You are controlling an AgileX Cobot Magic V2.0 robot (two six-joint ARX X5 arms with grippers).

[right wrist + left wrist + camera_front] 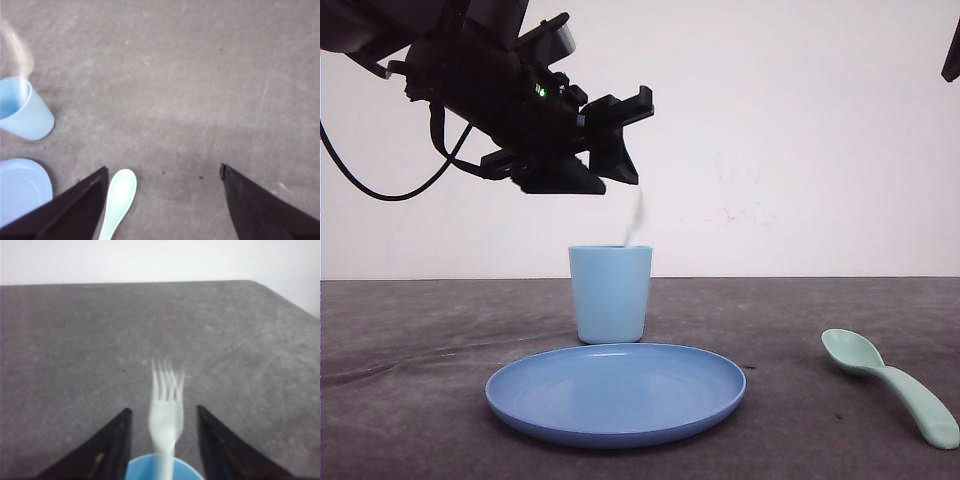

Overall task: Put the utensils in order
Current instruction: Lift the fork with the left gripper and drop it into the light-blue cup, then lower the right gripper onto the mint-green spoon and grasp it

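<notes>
Overhead, spread left fingers (620, 135) hover above the fork (166, 415) in the cup (610, 293) on the gray table (800, 310).

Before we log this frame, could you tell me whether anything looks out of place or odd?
Only one thing: the white fork is motion-blurred above the light blue cup, between the left gripper's open fingers, apparently dropping in. The mint-green spoon lies alone on the table, right of the blue plate. Nothing spilled or damaged.
</notes>
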